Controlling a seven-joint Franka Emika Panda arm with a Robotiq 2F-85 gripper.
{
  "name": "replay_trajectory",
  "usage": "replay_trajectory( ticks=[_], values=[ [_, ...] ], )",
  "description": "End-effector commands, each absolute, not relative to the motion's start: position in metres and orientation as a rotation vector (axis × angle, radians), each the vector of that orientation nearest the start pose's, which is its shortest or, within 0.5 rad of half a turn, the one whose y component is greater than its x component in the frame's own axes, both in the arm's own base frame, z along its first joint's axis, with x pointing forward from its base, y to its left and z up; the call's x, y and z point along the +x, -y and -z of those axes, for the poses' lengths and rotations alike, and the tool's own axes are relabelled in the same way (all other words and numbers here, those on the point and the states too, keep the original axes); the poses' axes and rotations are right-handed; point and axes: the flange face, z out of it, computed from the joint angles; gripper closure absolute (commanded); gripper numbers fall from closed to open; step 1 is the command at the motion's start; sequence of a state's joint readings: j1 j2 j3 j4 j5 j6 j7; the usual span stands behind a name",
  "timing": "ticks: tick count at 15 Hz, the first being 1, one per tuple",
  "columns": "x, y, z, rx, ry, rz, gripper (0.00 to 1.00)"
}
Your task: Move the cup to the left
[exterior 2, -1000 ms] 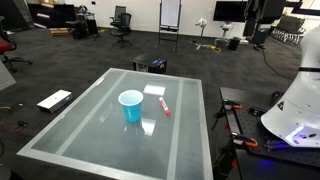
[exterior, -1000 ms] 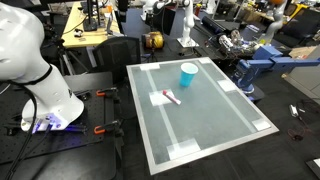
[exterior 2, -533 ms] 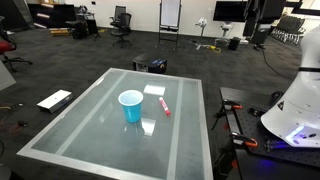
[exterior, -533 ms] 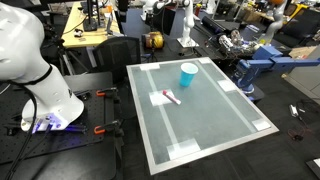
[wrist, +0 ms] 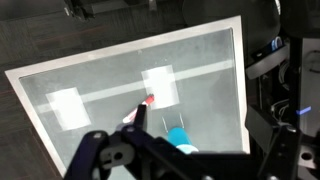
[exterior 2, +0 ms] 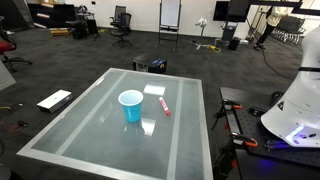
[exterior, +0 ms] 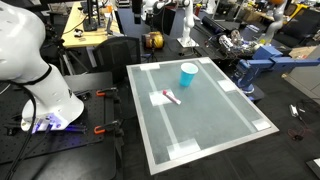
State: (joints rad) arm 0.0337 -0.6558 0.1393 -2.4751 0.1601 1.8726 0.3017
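Observation:
The light-blue cup [exterior: 188,74] stands upright on the glass table [exterior: 215,125], near its far edge in that exterior view. It also shows in an exterior view [exterior 2: 131,106], left of the table's middle. In the wrist view the cup [wrist: 180,138] is partly hidden by my gripper's dark frame. My gripper [wrist: 190,162] hangs high above the table, looks open and holds nothing. It is near the top edge of both exterior views.
A small flat white-and-pink object [exterior: 171,97] lies on the table beside the cup, also seen in an exterior view [exterior 2: 163,106] and the wrist view [wrist: 137,112]. White tape patches [wrist: 160,85] mark the glass. The robot base [exterior: 45,95] stands beside the table.

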Motion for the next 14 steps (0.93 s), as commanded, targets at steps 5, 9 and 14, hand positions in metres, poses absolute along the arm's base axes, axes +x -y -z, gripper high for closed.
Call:
replay_trajectory(
  ticks=[5,9,14],
  values=[
    [0.43,-0.061,-0.51,-3.054,-0.517,0.263,0.0],
    [0.467,-0.049,-0.494,-3.076,-0.48,0.265,0.0],
    [0.508,-0.031,-0.46,-3.074,-0.503,0.191,0.0]
  ],
)
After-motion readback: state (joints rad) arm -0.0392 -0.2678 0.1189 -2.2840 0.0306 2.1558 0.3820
